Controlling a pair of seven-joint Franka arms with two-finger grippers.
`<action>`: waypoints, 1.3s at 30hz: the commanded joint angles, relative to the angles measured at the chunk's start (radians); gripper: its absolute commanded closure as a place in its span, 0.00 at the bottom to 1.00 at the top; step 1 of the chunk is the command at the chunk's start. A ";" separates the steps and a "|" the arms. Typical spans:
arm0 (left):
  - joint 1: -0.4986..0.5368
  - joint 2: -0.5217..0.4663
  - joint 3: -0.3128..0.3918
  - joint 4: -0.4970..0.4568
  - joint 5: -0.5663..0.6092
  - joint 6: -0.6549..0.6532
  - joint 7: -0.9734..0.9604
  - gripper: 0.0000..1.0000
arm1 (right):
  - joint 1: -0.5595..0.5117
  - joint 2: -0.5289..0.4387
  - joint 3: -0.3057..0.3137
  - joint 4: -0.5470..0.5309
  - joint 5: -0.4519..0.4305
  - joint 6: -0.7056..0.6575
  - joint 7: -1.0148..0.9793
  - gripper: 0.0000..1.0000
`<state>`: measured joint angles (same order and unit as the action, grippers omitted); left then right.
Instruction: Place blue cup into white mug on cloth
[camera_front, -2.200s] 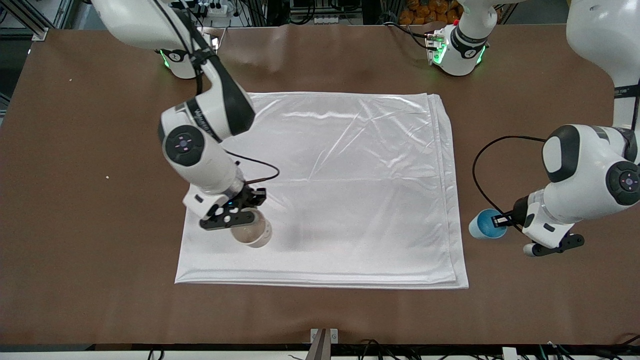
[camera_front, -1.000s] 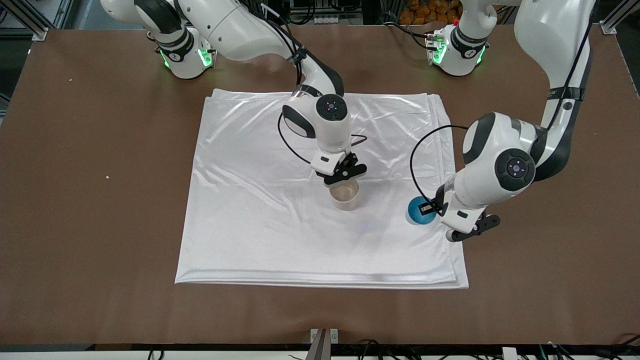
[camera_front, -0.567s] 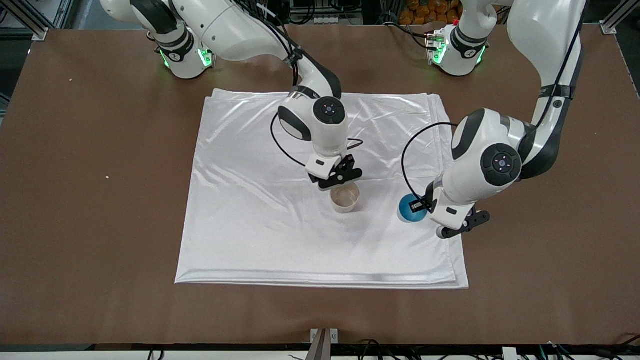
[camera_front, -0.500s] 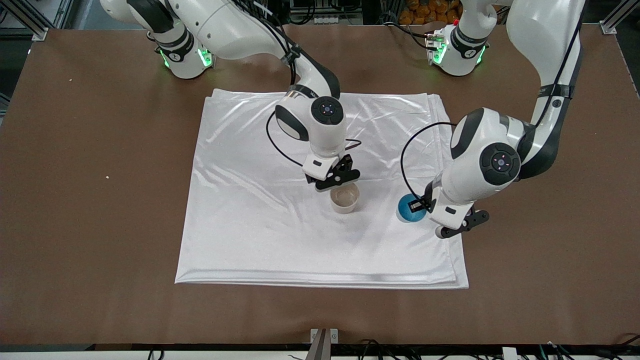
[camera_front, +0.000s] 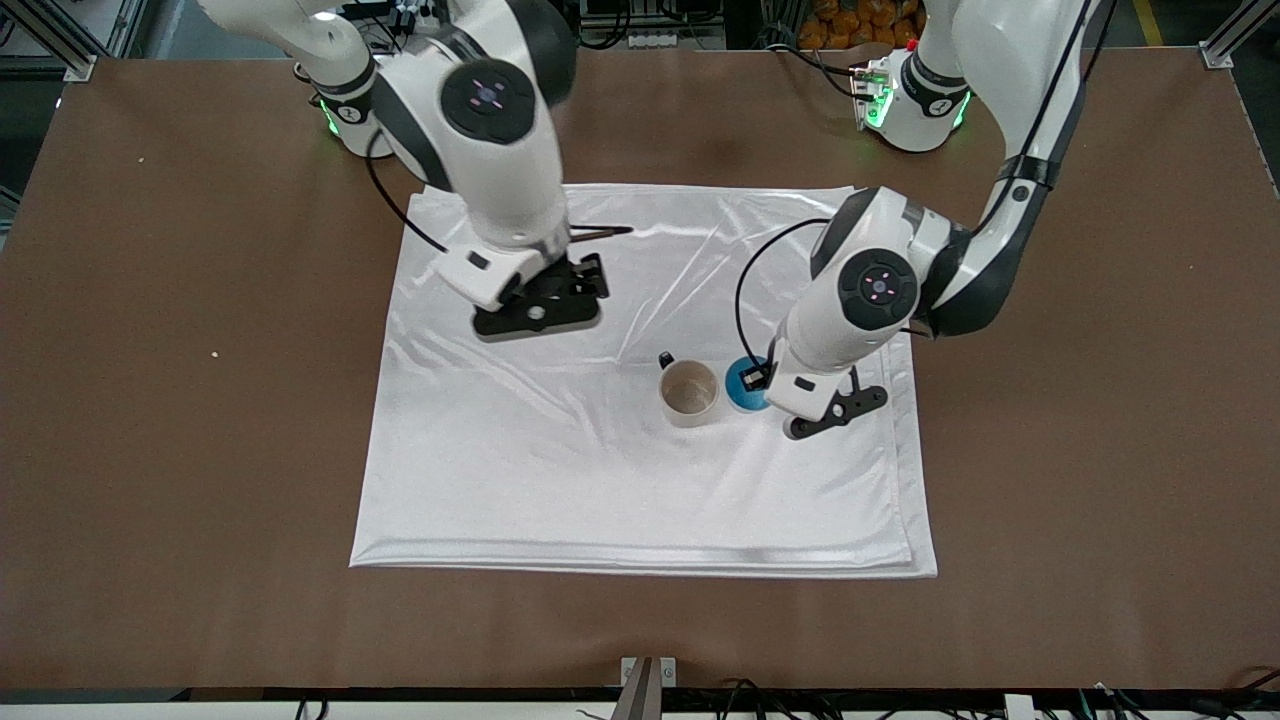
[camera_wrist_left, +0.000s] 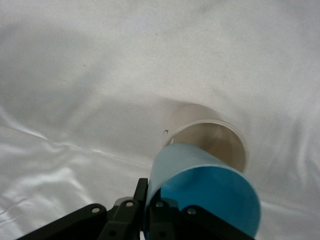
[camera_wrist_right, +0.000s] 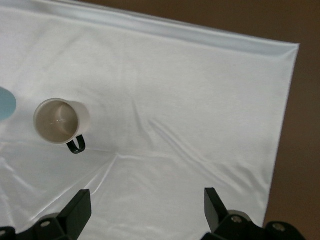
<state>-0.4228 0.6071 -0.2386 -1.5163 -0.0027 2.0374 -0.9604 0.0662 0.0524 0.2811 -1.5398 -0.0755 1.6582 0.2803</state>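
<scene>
The blue cup (camera_front: 746, 390) is partly covered by the left gripper (camera_front: 762, 383) in the front view; its base points toward the mug in the left wrist view. The left arm reaches down over the cloth (camera_front: 560, 480), fingers closed on the cup's rim, holding it tilted just beside the white mug (camera_front: 688, 392). The mug stands upright on the cloth, its black handle (camera_front: 666, 359) showing. The right gripper (camera_wrist_right: 145, 210) hangs over the cloth toward the right arm's end, fingers spread wide, holding nothing. The brown bench (camera_front: 200, 400) carries the cloth.

We saw a light-blue cup (camera_front: 745, 390), a cream-white mug (camera_front: 689, 391) with black handle, and a shiny white cloth (camera_front: 560, 470).
</scene>
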 joint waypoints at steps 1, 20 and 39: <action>-0.025 0.022 0.012 0.033 0.015 0.012 -0.034 1.00 | -0.019 -0.091 -0.098 -0.103 0.026 0.018 -0.101 0.00; -0.053 0.089 0.013 0.033 0.018 0.079 -0.043 1.00 | -0.037 -0.102 -0.226 -0.103 0.029 0.025 -0.228 0.00; -0.031 0.099 0.018 0.033 0.058 0.098 -0.021 0.00 | -0.054 -0.094 -0.257 -0.103 0.122 0.008 -0.240 0.00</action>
<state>-0.4539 0.7003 -0.2215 -1.5001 0.0237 2.1369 -0.9799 0.0351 -0.0190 0.0276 -1.6197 0.0174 1.6662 0.0601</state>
